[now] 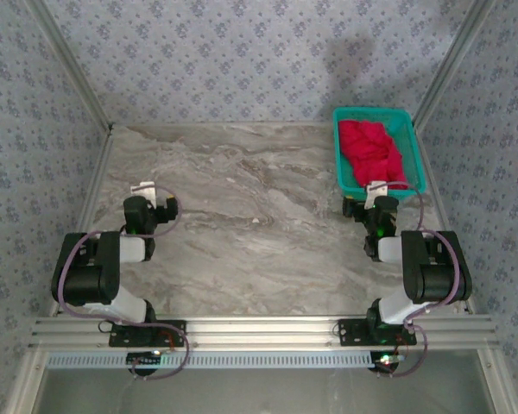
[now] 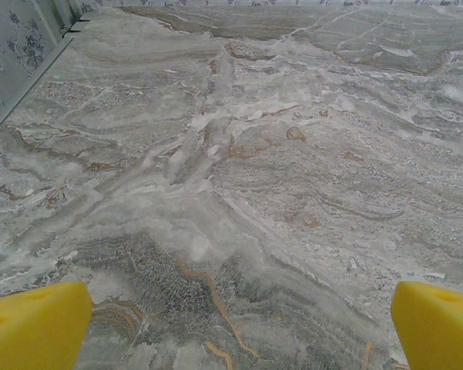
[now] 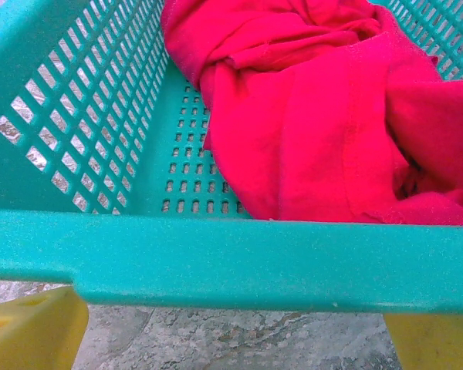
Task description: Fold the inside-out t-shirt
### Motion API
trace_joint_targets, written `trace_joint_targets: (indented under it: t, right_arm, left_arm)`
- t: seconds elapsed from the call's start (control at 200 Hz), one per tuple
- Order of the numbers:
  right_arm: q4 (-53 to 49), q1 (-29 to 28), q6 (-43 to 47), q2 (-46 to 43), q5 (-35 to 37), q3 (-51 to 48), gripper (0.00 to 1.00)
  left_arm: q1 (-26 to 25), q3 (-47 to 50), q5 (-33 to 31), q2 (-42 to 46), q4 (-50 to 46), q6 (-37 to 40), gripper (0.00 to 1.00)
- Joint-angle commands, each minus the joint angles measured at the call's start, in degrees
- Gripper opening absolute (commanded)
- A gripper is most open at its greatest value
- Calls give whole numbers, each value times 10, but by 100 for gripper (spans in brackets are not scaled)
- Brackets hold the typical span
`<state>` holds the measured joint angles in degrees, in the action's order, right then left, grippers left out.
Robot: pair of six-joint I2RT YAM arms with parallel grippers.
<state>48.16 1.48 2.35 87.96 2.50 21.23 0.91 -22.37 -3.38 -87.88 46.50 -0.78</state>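
The right tool (image 3: pixel 231 339), jaws wide and empty, could drive into the near rim of the teal basket (image 3: pixel 239 262) and shove it, or pinch several bunched layers so the cloth lifts as a knot and drags the basket along. The t-shirt (image 3: pixel 316 116) lies crumpled inside that basket, just ahead of this tool past the rim; the left tool (image 2: pixel 231 324), equally wide and empty over the bench (image 2: pixel 239 154), has it well off to its right.

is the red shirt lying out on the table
No, the t-shirt sits bunched up inside the teal basket.
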Motion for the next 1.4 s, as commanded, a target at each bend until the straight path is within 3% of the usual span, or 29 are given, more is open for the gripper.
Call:
trace_joint_targets:
  t: [0.0,0.145,0.255,0.305,0.475,0.54,0.59,0.63,0.67,0.75,0.879,0.924,0.989,1.154,1.204,1.324,1.394]
  right_arm:
    - [-7,1,-9,-5,-3,8,100]
    - [-1,-1,-7,-7,2,4,100]
    - [15,-33,7,-60,74,-23,100]
    - [-37,-53,11,-120,118,-24,100]
    - [-291,-124,21,-328,149,44,100]
    - [-404,-127,-65,-365,189,106,100]
    - [-564,-122,-237,-379,238,164,100]
    - [-599,-102,-272,-382,222,185,100]
    - [-597,-75,-290,-381,158,192,100]
    - [-584,-24,-320,-356,95,222,100]
    - [-667,-2,-346,-247,105,338,100]
    - [-716,1,-363,-201,112,393,100]
    - [-774,12,-378,-128,121,455,100]
    - [-905,58,-398,46,105,612,95]
    - [-941,68,-396,92,99,652,92]
    - [-977,80,-379,155,94,695,88]
    - [-971,85,-360,179,78,699,86]
  left_arm:
    - [2,-12,10,-1,5,-8,100]
    - [2,-12,9,-1,5,-8,100]
    - [2,-12,10,-1,5,-8,100]
    - [2,-13,10,-1,5,-8,100]
    - [2,-13,10,-1,5,-7,100]
    - [2,-12,10,-1,5,-8,100]
    - [2,-12,9,-1,5,-9,100]
    - [2,-12,10,-1,5,-8,99]
    - [2,-12,10,-1,5,-8,100]
    - [2,-12,10,-1,5,-8,100]
    - [1,-17,8,9,1,-8,100]
    - [-16,-42,0,59,-90,5,100]
    - [-60,-130,-57,132,-299,-16,100]
    - [-110,-308,20,192,-598,-177,100]
    - [-111,-332,21,189,-645,-218,100]
    - [-95,-324,-46,192,-704,-320,100]
    - [-46,-276,18,199,-643,-351,100]
